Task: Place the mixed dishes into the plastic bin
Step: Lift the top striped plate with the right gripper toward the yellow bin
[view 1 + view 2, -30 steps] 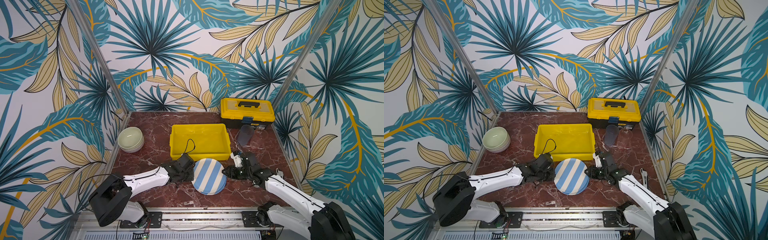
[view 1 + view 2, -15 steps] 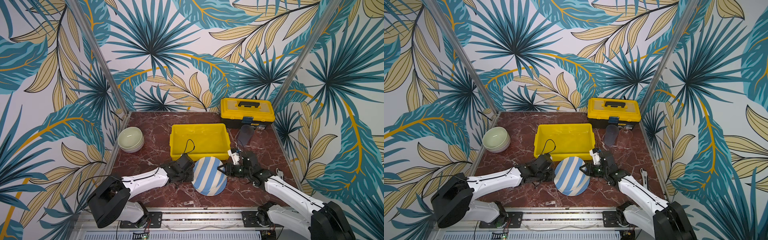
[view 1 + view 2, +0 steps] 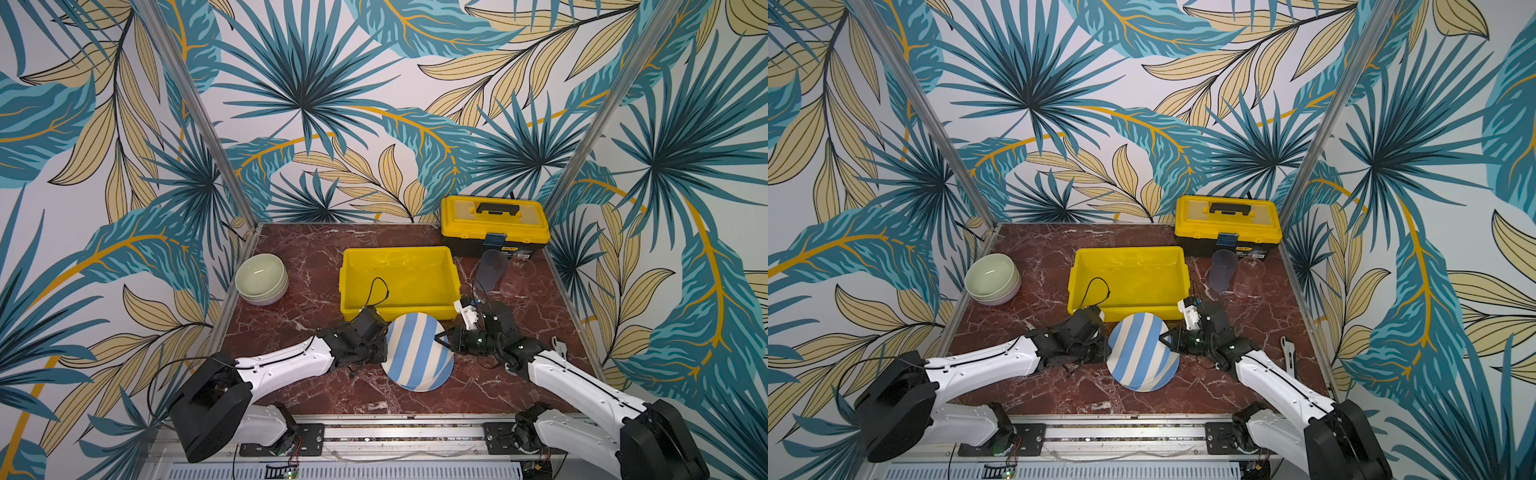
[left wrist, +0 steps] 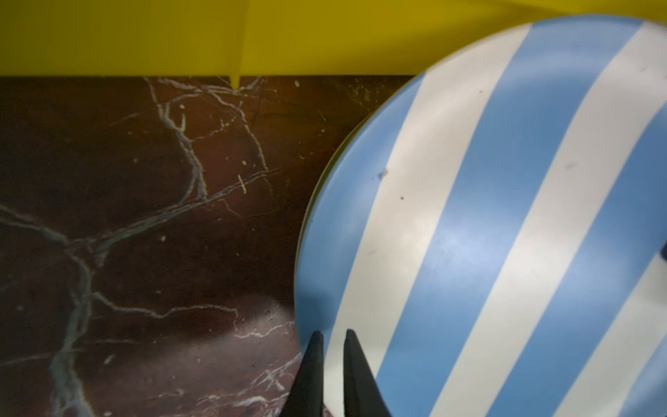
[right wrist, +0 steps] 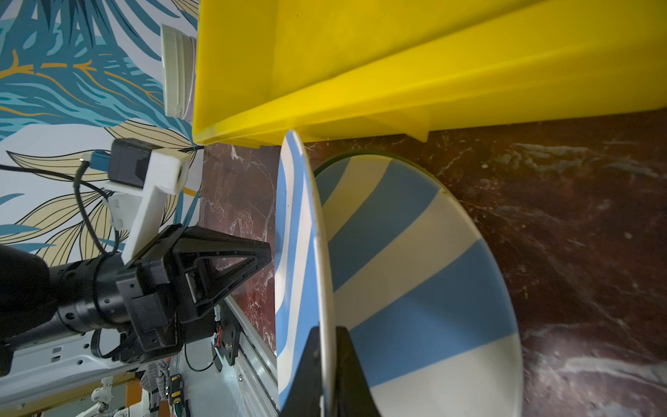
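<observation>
The upper blue-and-white striped plate (image 5: 299,252) stands tilted steeply off a second striped plate (image 5: 415,270), which lies flat on the red marble table (image 3: 299,332). Both are just in front of the yellow plastic bin (image 3: 399,311). The right hand (image 5: 326,334) is closed on the tilted plate's rim, one finger on each face. The left hand (image 5: 267,252) is closed with nothing between its fingers, its tip at the plate's opposite side. Stacked pale green bowls (image 3: 261,276) sit well to the left. Two clear tumblers (image 3: 490,270) stand near the yellow toolbox (image 3: 494,222).
</observation>
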You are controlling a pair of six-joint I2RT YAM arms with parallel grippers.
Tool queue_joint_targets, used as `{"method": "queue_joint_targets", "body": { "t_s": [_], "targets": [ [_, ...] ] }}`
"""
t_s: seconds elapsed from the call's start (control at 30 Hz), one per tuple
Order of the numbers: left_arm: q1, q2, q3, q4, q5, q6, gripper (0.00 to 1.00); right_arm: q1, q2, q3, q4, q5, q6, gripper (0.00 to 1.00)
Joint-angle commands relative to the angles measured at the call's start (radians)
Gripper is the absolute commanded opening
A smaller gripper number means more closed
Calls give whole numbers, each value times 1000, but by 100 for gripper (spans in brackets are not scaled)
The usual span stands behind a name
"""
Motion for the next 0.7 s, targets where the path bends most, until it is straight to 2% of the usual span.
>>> {"method": "queue_joint_targets", "body": {
  "t_s": [0.0, 0.2, 0.33, 0.43, 0.53, 0.67],
  "targets": [
    [-3, -51, 49, -48, -3, 19, 18, 8, 17, -4, 14, -47, -20, 4],
    [8, -116, 106, -148, -42, 64, 30, 7, 14, 1, 27, -87, -25, 0],
    [30, -169, 94, -165, -74, 108, 36, 8, 1, 35, 41, -156, -26, 0],
    [70, -209, 76, -189, -55, 126, 42, 7, -13, 48, 82, -227, -2, 0],
    [90, -276, 63, -215, -57, 165, 58, 7, -42, 60, 87, -260, 10, 0],
    [104, -390, 34, -243, -147, 198, 66, 6, -83, 110, 43, -224, -12, 0]
  ]
}}
